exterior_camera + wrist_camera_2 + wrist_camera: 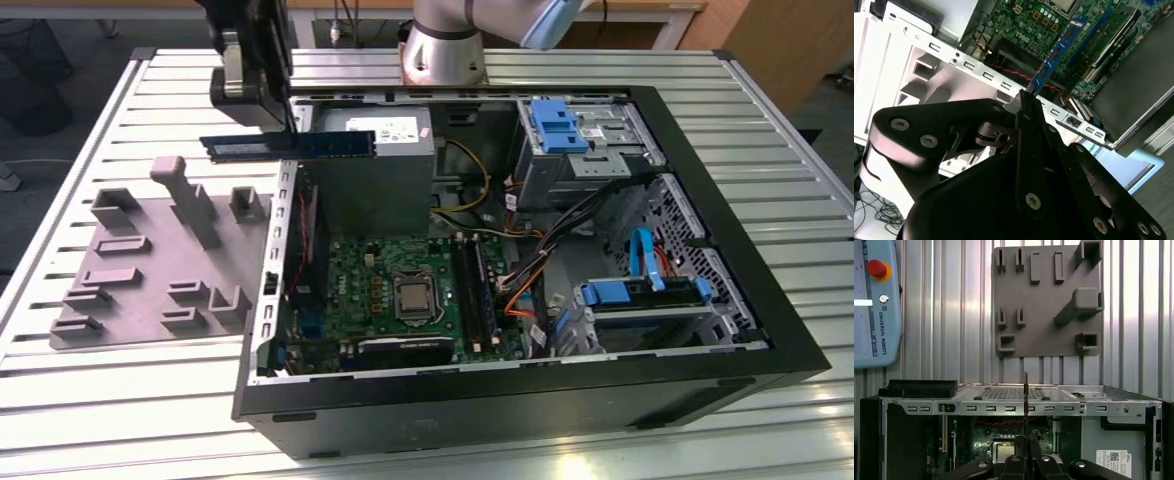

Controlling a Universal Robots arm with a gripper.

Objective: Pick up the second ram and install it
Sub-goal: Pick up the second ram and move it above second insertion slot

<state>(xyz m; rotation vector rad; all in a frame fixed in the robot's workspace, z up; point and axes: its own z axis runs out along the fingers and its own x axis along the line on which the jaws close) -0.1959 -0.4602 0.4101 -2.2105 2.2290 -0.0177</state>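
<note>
Gripper (288, 130) clamped on the second ram (334, 143), held above the computer case's (534, 400) rim; installation not yet done.

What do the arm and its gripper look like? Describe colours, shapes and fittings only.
The arm is a silver-grey round tube with a light-blue cap at a joint. The gripper is matte black: broad flat link bars joined by round silver pins and screws, narrowing to two slim fingers.
</note>
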